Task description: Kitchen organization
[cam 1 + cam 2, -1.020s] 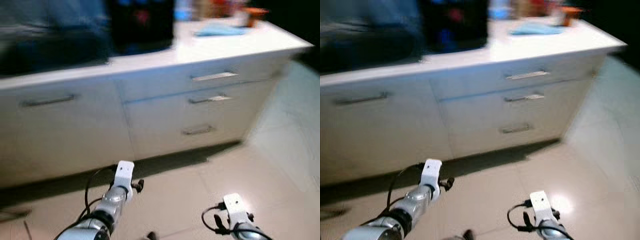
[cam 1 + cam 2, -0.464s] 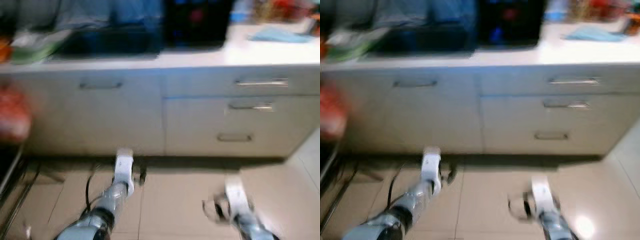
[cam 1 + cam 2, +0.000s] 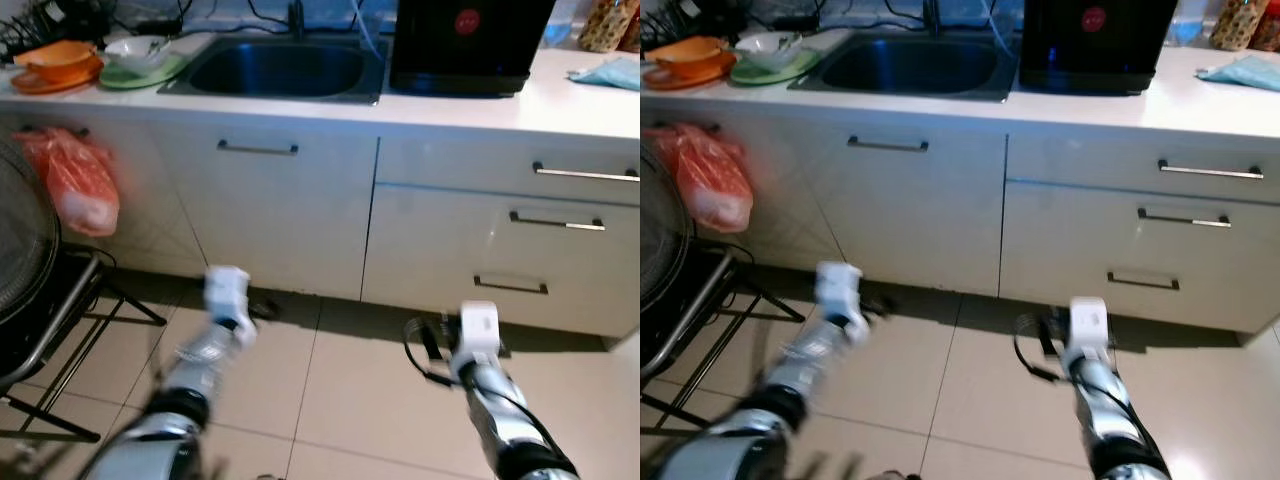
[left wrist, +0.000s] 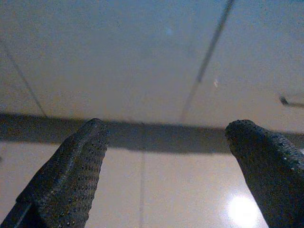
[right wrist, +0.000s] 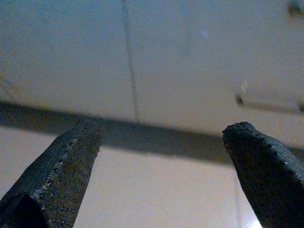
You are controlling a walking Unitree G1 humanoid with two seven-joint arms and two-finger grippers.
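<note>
A white kitchen counter [image 3: 470, 108] runs across in front of me, with a steel sink [image 3: 275, 68] set into it. Left of the sink lie orange bowls [image 3: 55, 62] and a white bowl [image 3: 137, 50] on a green plate. A black appliance [image 3: 468, 42] stands right of the sink, and a blue cloth [image 3: 610, 72] lies at the far right. Both arms are held low over the floor tiles, facing the cabinet base. My left gripper [image 4: 168, 137] is open and holds nothing. My right gripper [image 5: 161, 137] is also open and holds nothing.
Under the sink is a cabinet door [image 3: 265, 215]; to its right is a stack of drawers [image 3: 500, 240] with bar handles. A red plastic bag [image 3: 75, 180] hangs at the counter's left end. A fan on a black metal stand [image 3: 40, 330] is on my left.
The camera has swung left along the counter, from the drawer end to the sink, and the blur has gone. Both arms stay low and open.
</note>
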